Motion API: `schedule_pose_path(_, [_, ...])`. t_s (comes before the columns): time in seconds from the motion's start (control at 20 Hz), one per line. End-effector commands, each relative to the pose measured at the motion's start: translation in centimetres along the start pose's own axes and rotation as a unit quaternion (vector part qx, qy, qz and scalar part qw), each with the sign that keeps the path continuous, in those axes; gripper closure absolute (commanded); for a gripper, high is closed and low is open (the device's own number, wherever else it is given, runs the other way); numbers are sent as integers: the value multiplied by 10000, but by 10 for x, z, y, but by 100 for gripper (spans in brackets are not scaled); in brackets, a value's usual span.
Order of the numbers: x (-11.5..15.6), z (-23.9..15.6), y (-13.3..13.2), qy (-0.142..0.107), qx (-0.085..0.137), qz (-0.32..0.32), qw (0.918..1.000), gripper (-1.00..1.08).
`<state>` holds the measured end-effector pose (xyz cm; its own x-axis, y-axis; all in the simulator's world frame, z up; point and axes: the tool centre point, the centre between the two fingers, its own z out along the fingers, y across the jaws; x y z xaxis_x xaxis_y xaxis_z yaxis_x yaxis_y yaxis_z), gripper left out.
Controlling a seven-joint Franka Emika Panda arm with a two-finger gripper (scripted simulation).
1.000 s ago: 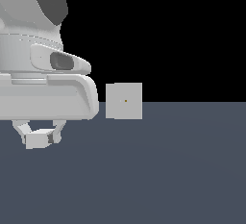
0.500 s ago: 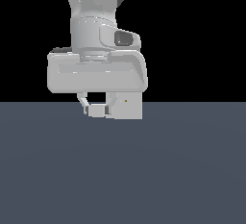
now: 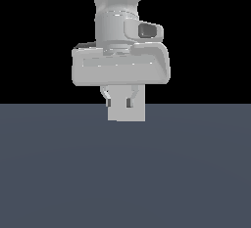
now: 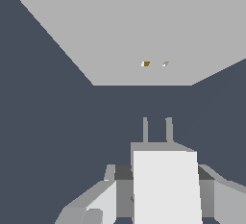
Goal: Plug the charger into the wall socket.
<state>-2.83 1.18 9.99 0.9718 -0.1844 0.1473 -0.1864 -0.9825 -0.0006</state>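
Note:
The wrist view shows the charger (image 4: 166,184), a white block with two prongs (image 4: 145,129) pointing at the wall socket (image 4: 134,21). The socket's pale grey face fills the far part of that view and carries a tiny orange dot (image 4: 145,64). A gap of dark floor lies between the prongs and the socket face. My gripper (image 4: 161,175) is shut on the charger, a finger on each side. In the exterior view my gripper (image 3: 120,102) hangs directly in front of the wall socket (image 3: 138,114) and covers its centre. There the charger cannot be told apart from the socket behind it.
A flat dark blue-grey floor (image 3: 125,173) spreads below the socket and towards the camera. The arm's wide grey hand (image 3: 120,68) fills the space above the socket. Behind everything is black.
My gripper has carried the charger towards the exterior view's right and upward, from low beside the socket to directly in front of it, now hiding the socket's orange dot there.

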Motion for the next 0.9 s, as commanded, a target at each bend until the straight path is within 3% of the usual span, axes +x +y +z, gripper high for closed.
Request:
schedule_pose_path(0.0, [0,0,0,-3,0,-1,10000,108])
schedule_pose_path(0.35, [7,1,0,-3,0,-1,10000,108])
schedule_pose_path(0.85, [40,6,0,-3,0,-1,10000,108])
